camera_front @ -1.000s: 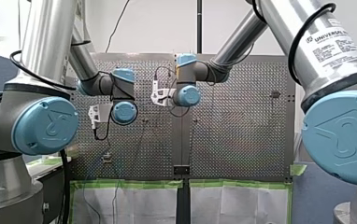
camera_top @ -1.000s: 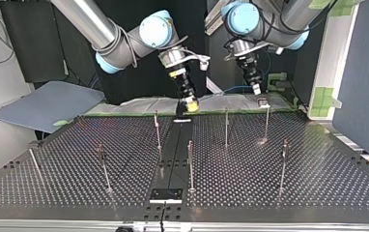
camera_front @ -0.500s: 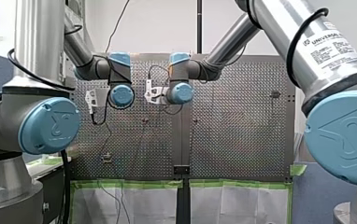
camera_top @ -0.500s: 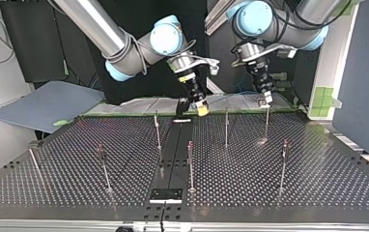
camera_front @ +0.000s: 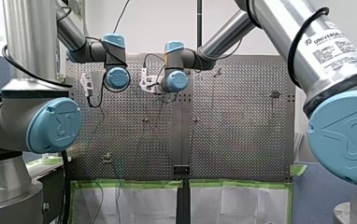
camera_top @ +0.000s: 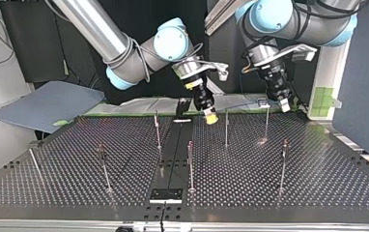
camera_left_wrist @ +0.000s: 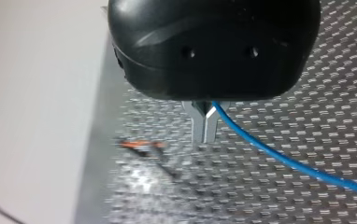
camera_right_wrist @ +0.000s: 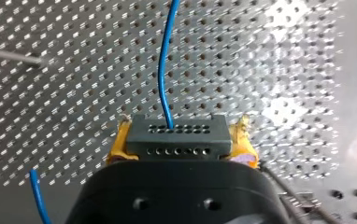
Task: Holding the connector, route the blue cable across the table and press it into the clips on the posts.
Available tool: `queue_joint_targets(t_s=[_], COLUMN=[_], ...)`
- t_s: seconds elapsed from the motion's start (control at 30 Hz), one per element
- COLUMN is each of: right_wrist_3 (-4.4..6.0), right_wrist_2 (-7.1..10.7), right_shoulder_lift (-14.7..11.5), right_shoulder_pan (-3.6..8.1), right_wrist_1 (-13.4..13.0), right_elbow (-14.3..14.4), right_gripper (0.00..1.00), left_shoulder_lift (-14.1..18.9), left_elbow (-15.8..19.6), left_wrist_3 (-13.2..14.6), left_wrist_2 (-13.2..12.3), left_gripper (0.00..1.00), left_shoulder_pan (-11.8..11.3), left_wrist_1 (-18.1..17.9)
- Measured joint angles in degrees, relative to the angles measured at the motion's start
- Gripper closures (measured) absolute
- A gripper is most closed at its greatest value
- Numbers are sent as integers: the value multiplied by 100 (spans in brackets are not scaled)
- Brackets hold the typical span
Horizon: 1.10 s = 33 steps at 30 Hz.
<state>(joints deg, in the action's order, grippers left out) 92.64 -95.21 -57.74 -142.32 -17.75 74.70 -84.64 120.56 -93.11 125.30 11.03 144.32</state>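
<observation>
**Holding the connector above the table, with no clip filled yet**

Two robot arms reach over a dark perforated table (camera_top: pixel 269 188) studded with thin upright posts (camera_top: pixel 190 164). My right gripper (camera_top: pixel 210 117), at the top view's left, is clamped on a grey connector (camera_right_wrist: pixel 176 135). Its yellow pads (camera_right_wrist: pixel 117 145) press against the block's two ends. The blue cable (camera_right_wrist: pixel 164 60) leaves the connector's face and runs ahead over the table.

My left gripper (camera_top: pixel 283 104), at the top view's right, hangs just beside the top of a post that carries a small clip (camera_top: pixel 263 103). Its metal fingers (camera_left_wrist: pixel 197 128) are drawn together. The cable appears to be pinched at their root and trails off to one side, though the wrist view is too blurred to be sure of the grip.

The step in hand looks like the start of routing. Both grippers sit near the table edge closest to the arms, and no post visibly holds cable. Next, the left gripper would need to bring its stretch of cable over that nearby clip and press down. Meanwhile the right gripper should hold the line lightly taut without pulling it free.
</observation>
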Motion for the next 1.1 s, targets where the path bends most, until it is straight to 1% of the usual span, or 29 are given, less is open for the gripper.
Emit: queue_joint_targets(t_s=[0.13, 0.27, 0.53, 0.67, 0.83, 1.0, 1.1], right_wrist_3=[58, 88, 108, 114, 116, 116, 116], right_wrist_2=[53, 130, 265, 298, 355, 386, 424], right_shoulder_lift=[3, 10, 64, 184, 338, 472, 553], right_shoulder_pan=[7, 28, 40, 41, 43, 56, 61], right_wrist_1=[74, 196, 429, 549, 608, 720, 774], right_elbow=[-213, -426, -791, -1002, -1238, -1470, -1615], right_gripper=[100, 100, 100, 100, 100, 100, 100], left_shoulder_lift=[157, 136, 126, 97, -16, -138, -213], left_elbow=[-136, -240, -349, -425, -584, -719, -760], left_wrist_3=[27, 45, 24, 21, 18, -3, -16], left_wrist_2=[-66, -191, -381, -489, -638, -813, -862], left_gripper=[100, 100, 100, 100, 100, 100, 100], left_shoulder_pan=[-69, -125, -255, -364, -489, -606, -682], left_wrist_1=[50, 82, 59, 19, 12, 9, 5])
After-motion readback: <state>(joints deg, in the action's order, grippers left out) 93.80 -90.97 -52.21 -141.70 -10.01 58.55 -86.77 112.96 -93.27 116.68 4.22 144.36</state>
